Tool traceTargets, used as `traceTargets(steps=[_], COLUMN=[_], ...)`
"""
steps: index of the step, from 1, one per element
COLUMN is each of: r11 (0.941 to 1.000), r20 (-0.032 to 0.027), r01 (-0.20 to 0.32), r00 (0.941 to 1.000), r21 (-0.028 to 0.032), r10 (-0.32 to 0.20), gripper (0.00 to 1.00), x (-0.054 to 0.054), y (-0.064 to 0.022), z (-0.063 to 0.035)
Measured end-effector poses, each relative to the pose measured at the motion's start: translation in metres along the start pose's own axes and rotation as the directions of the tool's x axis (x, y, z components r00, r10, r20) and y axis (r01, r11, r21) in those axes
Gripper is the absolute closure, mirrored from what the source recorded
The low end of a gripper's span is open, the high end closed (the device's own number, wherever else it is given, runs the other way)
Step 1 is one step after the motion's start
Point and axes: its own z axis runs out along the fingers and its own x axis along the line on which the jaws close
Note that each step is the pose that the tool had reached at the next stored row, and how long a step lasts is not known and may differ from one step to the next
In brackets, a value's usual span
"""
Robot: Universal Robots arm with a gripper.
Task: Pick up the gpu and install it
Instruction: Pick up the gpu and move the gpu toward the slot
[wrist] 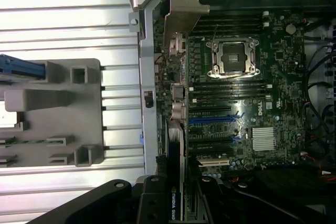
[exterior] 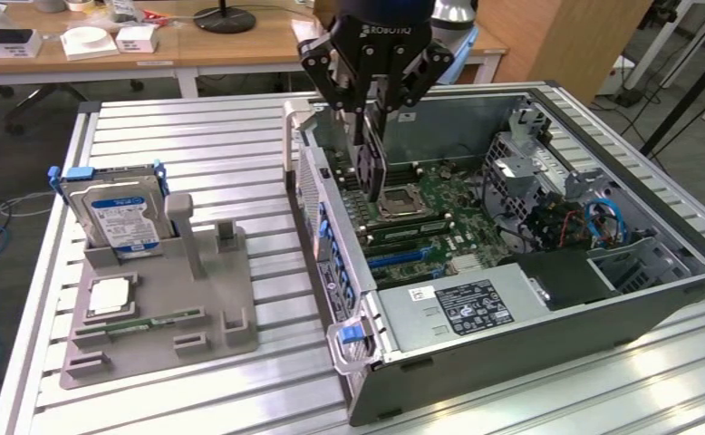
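Exterior view, about twelve o'clock: the gpu (exterior: pixel 374 172) hangs on edge, long side down, above the open computer case (exterior: pixel 642 308), its lower end just over the CPU socket (exterior: pixel 399 201). The gripper (exterior: pixel 380 113) is clenched on the card's upper part, one finger on each flat face. It is not yet seated in any slot.

The card looks thin, stiff and fairly light, a flat black board. I judge it fragile at its contact edge and components, so a pinch across the two broad faces suits it better than a hold on the edges. In the wrist view its silver bracket (wrist: pixel 186 9), bent sheet metal, lines up along the case's rear wall.

Below lies the green motherboard (exterior: pixel 443 213) with blue and black slots. At nine o'clock a matt grey plastic fixture (exterior: pixel 207 299) holds a hard drive (exterior: pixel 117 213) with a blue label, upright. Everything stands on a ribbed aluminium table (exterior: pixel 207 136).
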Motion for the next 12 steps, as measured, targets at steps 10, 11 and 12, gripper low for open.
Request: traceTargets(steps=[10, 11, 12], r11=[1.0000, 1.0000, 1.0000], r20=[0.0000, 0.0000, 0.0000], r01=[0.000, 0.000, 0.000], r00=[1.0000, 1.0000, 1.0000], r21=[0.0000, 0.0000, 0.0000], r10=[0.000, 0.000, 0.000], gripper=[0.74, 0.74, 0.74], x=[-0.0034, -0.0038, -0.0041], y=[0.0003, 0.0003, 0.0003], z=[0.0001, 0.0001, 0.0001])
